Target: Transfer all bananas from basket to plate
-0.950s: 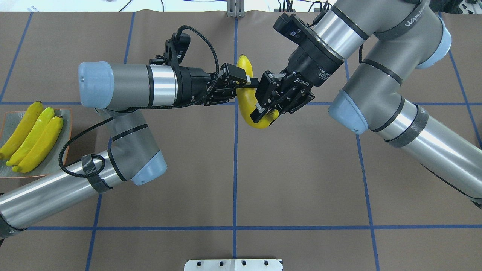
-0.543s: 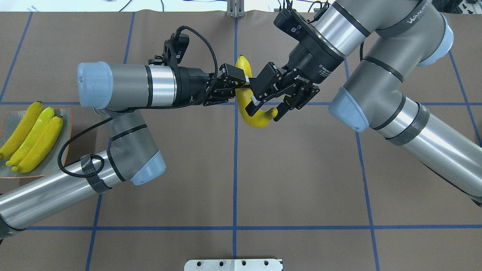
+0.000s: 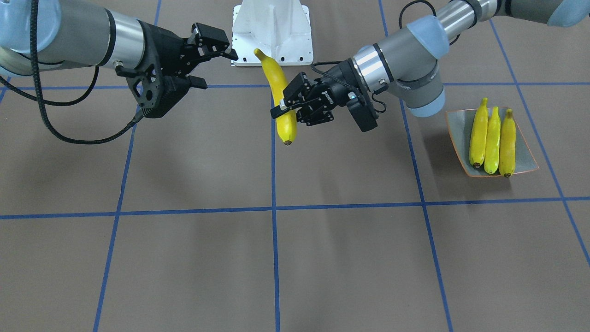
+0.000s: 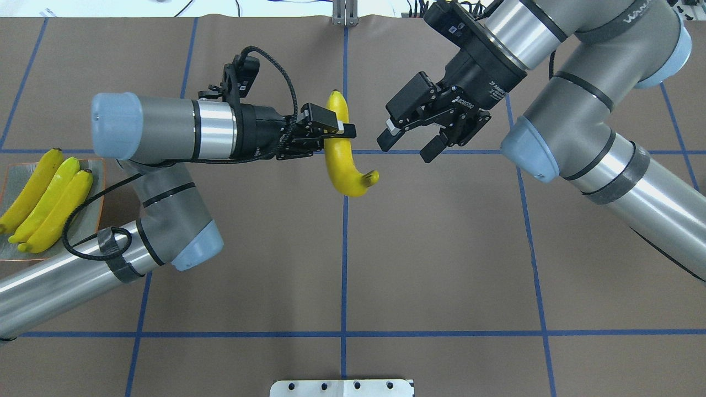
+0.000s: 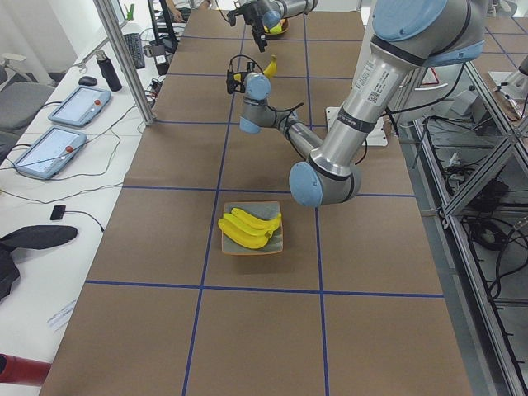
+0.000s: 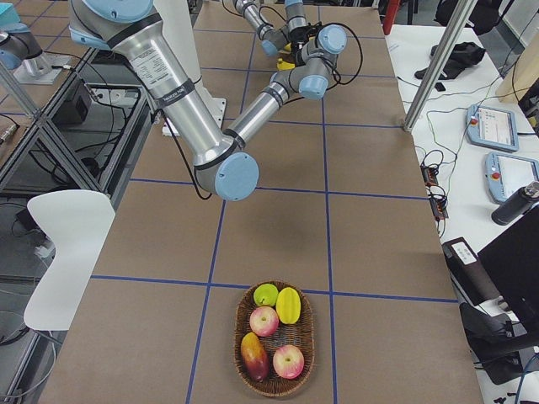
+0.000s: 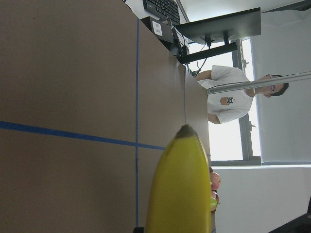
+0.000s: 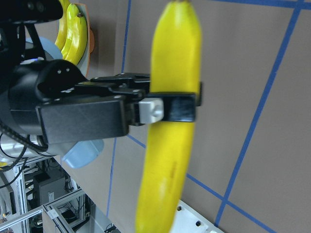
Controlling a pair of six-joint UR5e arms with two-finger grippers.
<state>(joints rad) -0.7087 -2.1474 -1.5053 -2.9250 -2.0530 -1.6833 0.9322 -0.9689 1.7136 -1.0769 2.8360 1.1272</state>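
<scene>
One yellow banana (image 4: 343,165) hangs above the table's middle, with my left gripper (image 4: 337,131) shut on its upper half. The front-facing view shows the same banana (image 3: 278,83) in that gripper (image 3: 282,110), and the right wrist view shows the banana (image 8: 170,160) clamped. My right gripper (image 4: 405,148) stands open just right of the banana, apart from it, nothing between its fingers. Three bananas (image 4: 47,198) lie side by side on the grey-green plate (image 4: 15,172) at the far left. The basket (image 6: 237,353) at the right end holds apples and other fruit.
A white mount (image 3: 272,27) sits at the robot's base. A person (image 7: 228,97) shows beyond the table's end in the left wrist view. Tablets (image 5: 62,124) and cables lie on the side bench. Blue tape lines (image 4: 345,275) cross the brown table cover.
My right gripper has opened, let go of the banana and drawn back up and to the right. My left gripper has carried the banana slightly to the left.
</scene>
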